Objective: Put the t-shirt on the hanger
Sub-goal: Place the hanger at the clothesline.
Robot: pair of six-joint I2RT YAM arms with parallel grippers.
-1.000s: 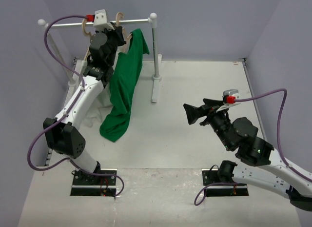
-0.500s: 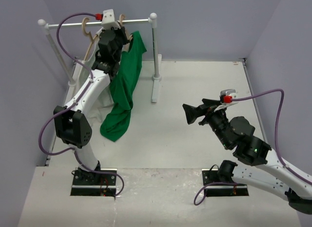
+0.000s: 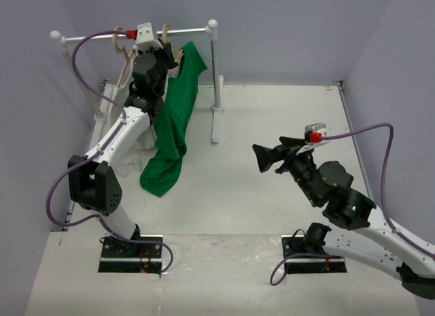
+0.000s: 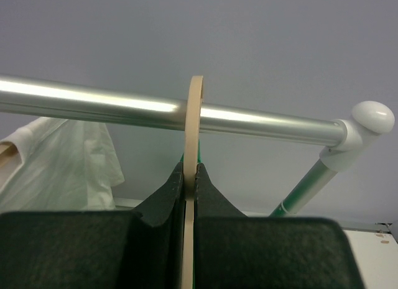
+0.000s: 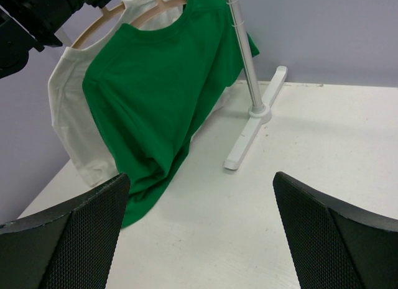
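The left tool (image 4: 191, 177) is clamped on the thin wooden hook of the hanger (image 4: 195, 115). The hook rises between the closed fingers and crosses the rail (image 4: 93, 102). Whether it already bears on the rail cannot be told.

The green t-shirt (image 5: 155, 84) hangs below the rail, apparently carried at the shoulders by the hanger. Its lower end trails down and bunches on the tabletop (image 3: 258, 112) under the rail.

The right tool (image 5: 200, 183) hangs well away from the rail over bare tabletop, with its fingers spread wide and nothing between them.

The shirt looks light, soft and limp, so it would likely slide off a tilted hanger. The stiff hook is the safer place to hold, and the cloth itself is best pinched at a shoulder seam or the hem.

A white t-shirt (image 5: 68, 115) on its own hanger hangs from the rail just behind the green one, touching it, and could catch or be dragged. The rack's upright post (image 5: 242, 46) and its foot (image 5: 249, 137) stand at the rail's far end, close to the green sleeve.
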